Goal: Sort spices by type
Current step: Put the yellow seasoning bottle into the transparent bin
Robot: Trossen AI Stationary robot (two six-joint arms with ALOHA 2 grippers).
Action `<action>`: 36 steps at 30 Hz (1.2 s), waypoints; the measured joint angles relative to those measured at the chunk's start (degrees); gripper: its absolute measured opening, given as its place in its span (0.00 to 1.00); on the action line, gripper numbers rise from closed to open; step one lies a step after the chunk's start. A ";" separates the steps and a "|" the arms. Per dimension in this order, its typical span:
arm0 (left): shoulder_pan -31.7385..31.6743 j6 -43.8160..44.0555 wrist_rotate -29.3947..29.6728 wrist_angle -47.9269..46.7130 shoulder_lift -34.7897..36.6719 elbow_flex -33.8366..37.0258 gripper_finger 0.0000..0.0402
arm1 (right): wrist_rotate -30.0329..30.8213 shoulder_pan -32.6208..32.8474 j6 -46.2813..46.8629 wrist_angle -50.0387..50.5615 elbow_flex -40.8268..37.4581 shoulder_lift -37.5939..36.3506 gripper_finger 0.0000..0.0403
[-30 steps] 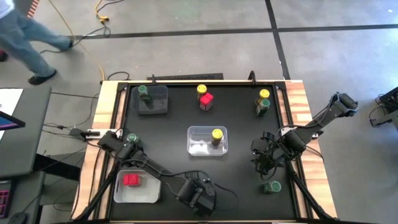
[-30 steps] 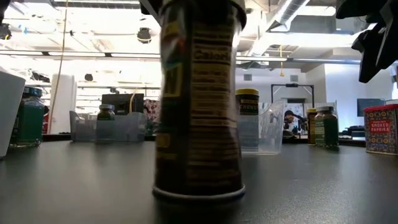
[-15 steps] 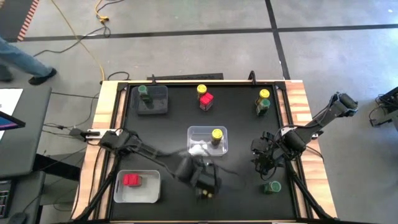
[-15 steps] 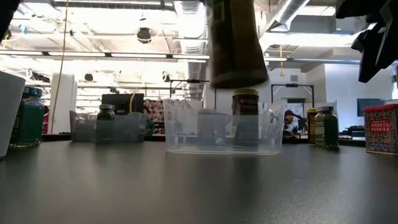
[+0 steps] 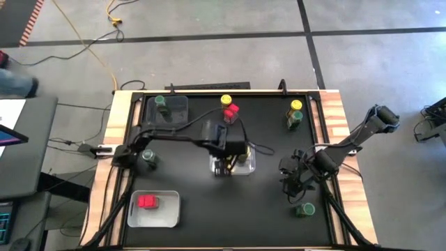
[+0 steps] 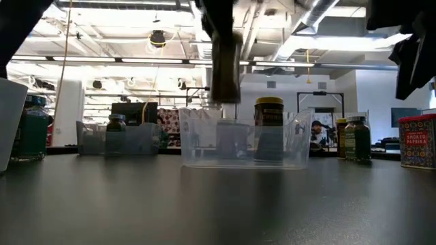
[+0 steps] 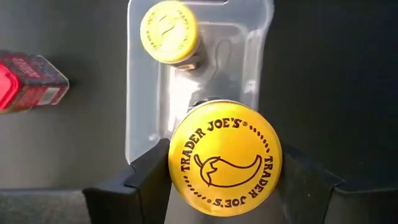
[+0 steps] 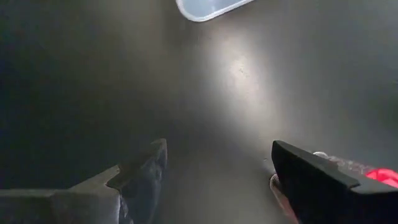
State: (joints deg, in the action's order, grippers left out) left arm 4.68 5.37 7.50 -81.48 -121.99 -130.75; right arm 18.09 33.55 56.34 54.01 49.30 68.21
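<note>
My left gripper (image 5: 224,167) hovers over the clear middle bin (image 5: 216,149), shut on a yellow-lidded spice jar (image 7: 224,155). In the low view that jar (image 6: 225,61) hangs above the bin (image 6: 242,146). A second yellow-lidded jar (image 7: 169,31) stands upright inside the bin. My right gripper (image 5: 293,183) is open above bare table, a little to the far side of a green-lidded jar (image 5: 303,209) standing on its base. My left gripper pinches the yellow-lidded jar between its two fingers (image 7: 146,180), one on each side, just under the lid's rim (image 7: 177,168). The lid hides the exact touching spots. The fingers come from above, pointing down. The jar hangs upright, lifted clear over the bin.
A grey bin (image 5: 178,117) at the far left holds a green-lidded jar (image 5: 162,103). A clear bin (image 5: 164,215) near left holds a red-topped jar (image 5: 147,202). Loose jars: green (image 5: 148,159) at left, yellow (image 5: 226,101) and red (image 5: 232,111) far middle, yellow (image 5: 296,106) and green (image 5: 294,118) far right.
My left gripper has carried the yellow-lidded jar up off the table near the near edge and toward the far edge, until it hangs over the clear middle bin. The jar is now lifted clear. My right arm has hardly moved.
</note>
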 joint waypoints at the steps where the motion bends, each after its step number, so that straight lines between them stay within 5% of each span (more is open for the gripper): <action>1: -0.67 -1.74 0.05 1.31 0.00 1.85 0.57 | -0.01 -0.13 1.05 0.10 0.00 -0.19 0.79; 13: -5.54 -8.02 -4.42 9.84 -0.20 15.93 0.57 | 0.00 -5.31 7.28 0.85 0.00 -2.36 0.79; 36: -7.70 -9.60 -6.07 18.55 -0.17 16.65 0.57 | 0.00 -7.03 7.03 0.79 0.00 -2.34 0.79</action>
State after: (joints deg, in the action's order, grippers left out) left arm -3.02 -4.23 1.42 -62.92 -122.17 -114.10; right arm 18.09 26.52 63.37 54.81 49.30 65.87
